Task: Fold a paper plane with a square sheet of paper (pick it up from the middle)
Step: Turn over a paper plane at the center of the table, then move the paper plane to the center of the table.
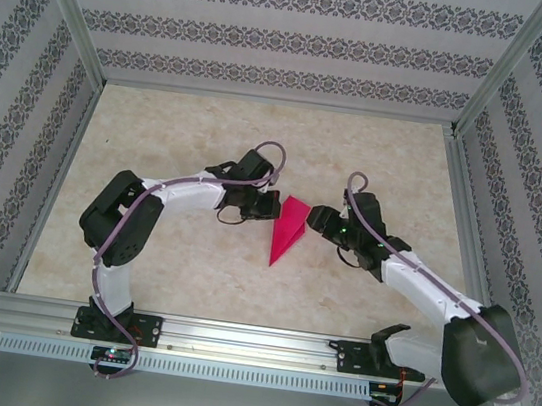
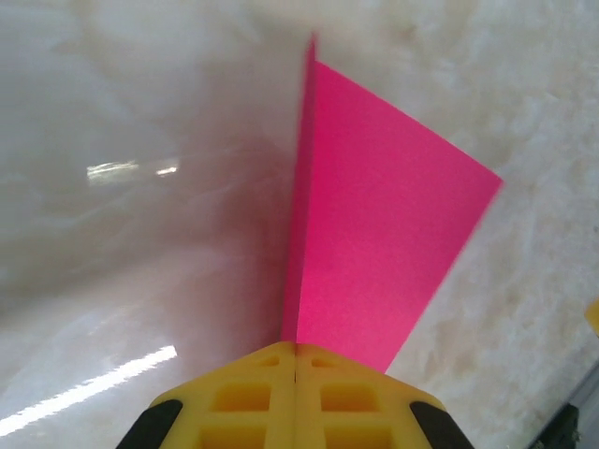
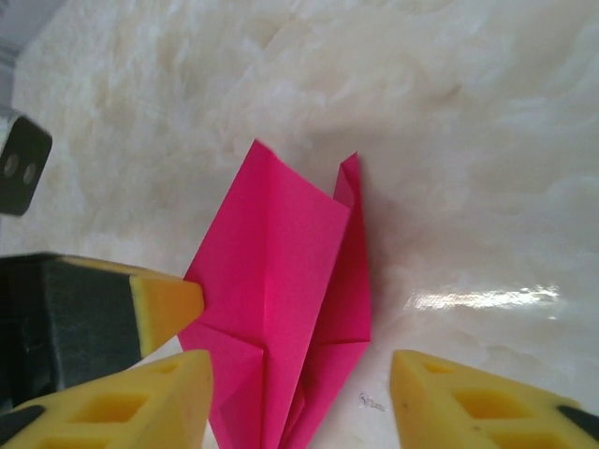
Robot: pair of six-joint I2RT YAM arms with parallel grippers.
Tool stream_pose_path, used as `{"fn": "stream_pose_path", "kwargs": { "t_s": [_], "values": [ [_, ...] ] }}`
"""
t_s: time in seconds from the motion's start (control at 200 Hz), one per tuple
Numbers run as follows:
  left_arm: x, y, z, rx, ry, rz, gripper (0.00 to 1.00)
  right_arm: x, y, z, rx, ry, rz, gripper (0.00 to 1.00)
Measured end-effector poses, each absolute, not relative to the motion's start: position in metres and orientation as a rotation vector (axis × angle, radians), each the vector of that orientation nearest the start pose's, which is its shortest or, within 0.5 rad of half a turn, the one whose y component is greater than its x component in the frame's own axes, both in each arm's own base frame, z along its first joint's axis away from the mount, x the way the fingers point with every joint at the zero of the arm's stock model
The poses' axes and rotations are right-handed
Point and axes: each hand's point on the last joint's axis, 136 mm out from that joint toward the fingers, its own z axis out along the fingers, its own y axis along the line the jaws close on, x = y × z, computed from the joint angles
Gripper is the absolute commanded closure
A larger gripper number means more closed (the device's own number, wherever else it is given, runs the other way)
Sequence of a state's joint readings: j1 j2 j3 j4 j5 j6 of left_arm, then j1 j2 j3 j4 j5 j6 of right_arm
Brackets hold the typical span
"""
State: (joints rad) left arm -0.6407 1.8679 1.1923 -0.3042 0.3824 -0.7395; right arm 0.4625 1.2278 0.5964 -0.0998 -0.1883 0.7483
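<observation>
Pink paper plane (image 1: 287, 231) mid-frame, half-folded | left pincer (image 2: 296, 360) squeezed tight on its edge | right pincer (image 3: 301, 398) gaping around its end | next: nip it softly

Pale marbled tabletop (image 1: 210, 134), patterned walls (image 1: 276, 22) (floral bands), aluminium rail (image 1: 252, 337) at near edge

Bright, even light, soft shadows.
You'll see white glare streaks on the glossy bench (image 2: 140, 281) in both wrist views; the pink paper (image 2: 374, 234) blurs at its edges in the left.
</observation>
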Motion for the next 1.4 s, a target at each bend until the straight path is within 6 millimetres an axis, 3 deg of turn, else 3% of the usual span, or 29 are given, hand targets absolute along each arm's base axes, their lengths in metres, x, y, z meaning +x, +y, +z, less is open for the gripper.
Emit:
{"fn": "stream_pose_path", "kwargs": {
  "t_s": [0.23,0.475,0.694,1.034,1.399],
  "values": [
    [0.320,-0.296,0.035,-0.115,2.816,-0.841,1.00,0.294,0.230,0.095,0.143,2.498,0.812,0.64],
    [0.321,-0.290,0.037,-0.163,2.787,-0.848,1.00,0.292,0.261,0.080,0.080,2.569,0.792,0.67],
    [0.325,-0.292,0.041,-0.166,2.765,-0.866,1.00,0.293,0.262,0.081,0.082,2.580,0.754,0.63],
    [0.326,-0.293,0.041,-0.180,2.763,-0.870,1.00,0.287,0.253,0.050,0.112,2.683,0.644,0.55],
    [0.326,-0.293,0.041,-0.184,2.764,-0.871,1.00,0.282,0.255,0.050,0.084,2.691,0.625,0.54]
  ]
}}
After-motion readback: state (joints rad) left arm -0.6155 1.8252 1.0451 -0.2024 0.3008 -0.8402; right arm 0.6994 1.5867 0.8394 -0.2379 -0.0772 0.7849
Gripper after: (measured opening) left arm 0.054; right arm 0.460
